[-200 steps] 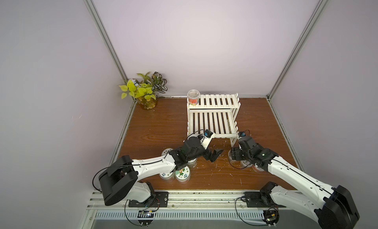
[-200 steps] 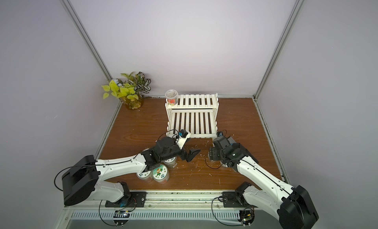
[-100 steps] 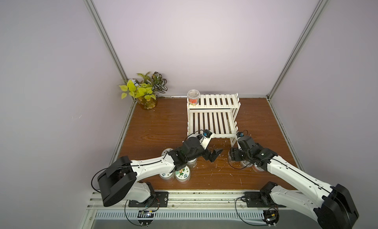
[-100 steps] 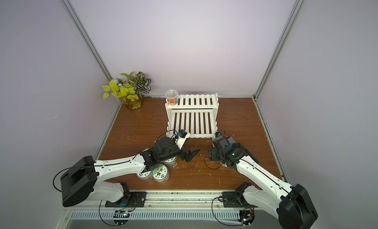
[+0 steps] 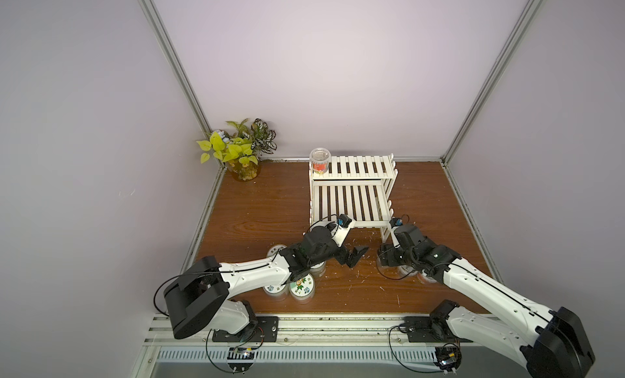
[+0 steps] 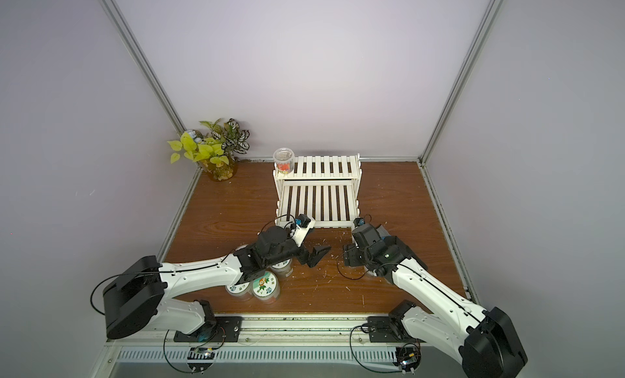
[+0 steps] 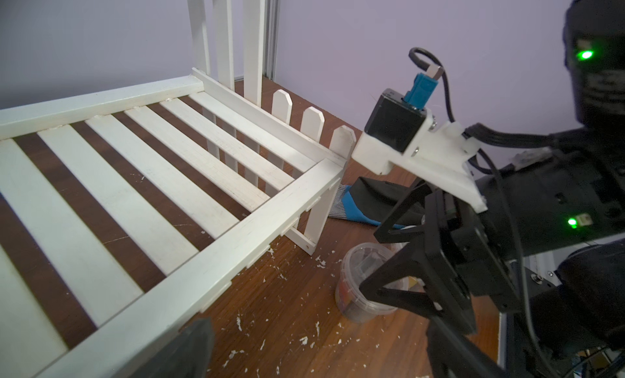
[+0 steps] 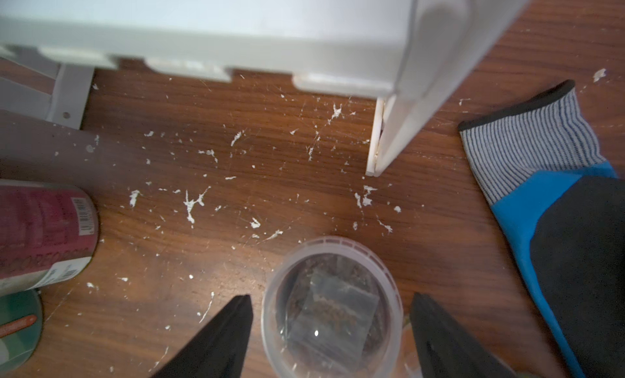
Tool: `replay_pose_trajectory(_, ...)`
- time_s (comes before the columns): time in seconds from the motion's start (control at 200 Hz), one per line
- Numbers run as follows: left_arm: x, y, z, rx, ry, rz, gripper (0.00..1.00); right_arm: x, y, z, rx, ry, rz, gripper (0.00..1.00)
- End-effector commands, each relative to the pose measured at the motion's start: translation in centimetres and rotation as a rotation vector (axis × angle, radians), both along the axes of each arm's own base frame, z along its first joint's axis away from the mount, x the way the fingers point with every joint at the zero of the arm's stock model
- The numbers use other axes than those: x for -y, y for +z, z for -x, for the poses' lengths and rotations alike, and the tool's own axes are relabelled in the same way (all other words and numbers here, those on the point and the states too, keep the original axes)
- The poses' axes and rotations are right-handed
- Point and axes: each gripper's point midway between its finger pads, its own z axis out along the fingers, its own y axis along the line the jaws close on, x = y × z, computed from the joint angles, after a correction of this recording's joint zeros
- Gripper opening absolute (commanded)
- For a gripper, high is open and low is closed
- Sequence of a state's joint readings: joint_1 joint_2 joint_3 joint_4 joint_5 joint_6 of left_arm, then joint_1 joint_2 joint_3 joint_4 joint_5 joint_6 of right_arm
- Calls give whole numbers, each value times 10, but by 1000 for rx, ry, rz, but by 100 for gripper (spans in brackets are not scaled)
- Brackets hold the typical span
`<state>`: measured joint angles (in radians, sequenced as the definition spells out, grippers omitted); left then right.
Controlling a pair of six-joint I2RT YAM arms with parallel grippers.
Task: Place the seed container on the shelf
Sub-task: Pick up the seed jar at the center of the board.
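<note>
Right hand [image 8: 330,297] open, fingers [image 8: 223,335] either side of seed container [image 8: 333,312], narrow gap each side, no grip. Seed container upright on table [image 8: 209,244], just in front of shelf [image 5: 351,193] front leg, near blue glove [image 8: 527,204]. Left hand [image 5: 354,255] wide open, near shelf front edge.

A leafy plant [image 5: 238,149] with yellow and green leaves stands in a glass pot [image 5: 246,172] in the far left corner of the brown wooden tabletop [image 5: 257,207]. Near the front edge, left of the middle, sit round tubs with picture lids [image 5: 302,285], packed close together. A glove [image 8: 554,204], blue and black with a stripy cuff, lies flat on the right half. A dark red can [image 8: 40,231] with a bar code is next to a green lid [image 8: 17,325]. Little white flakes [image 8: 192,204] are scattered on the wood.
</note>
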<state>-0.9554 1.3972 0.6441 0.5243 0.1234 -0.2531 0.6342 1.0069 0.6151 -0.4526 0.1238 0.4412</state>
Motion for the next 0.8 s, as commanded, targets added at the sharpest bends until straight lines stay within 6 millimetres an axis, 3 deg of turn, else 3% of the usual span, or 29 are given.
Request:
replay_pose_trajectory(0.0,10,16,0,35,-24,26,100,-7,17,-4,42,26,-30,81)
replay_pose_trajectory(0.415,3,11,0,34,-1,9,100,-22,8,7,1,85,-70,79)
replay_pose_trajectory(0.645,1,10,-2,38,8,4,100,-49,15,19,23,204,-98,80)
replay_pose_trajectory(0.736,-1,10,-2,41,17,3,100,-51,20,19,62,206,-69,84)
replay_pose_trajectory(0.796,-4,8,-1,40,19,-5,99,-43,24,14,100,160,-26,94)
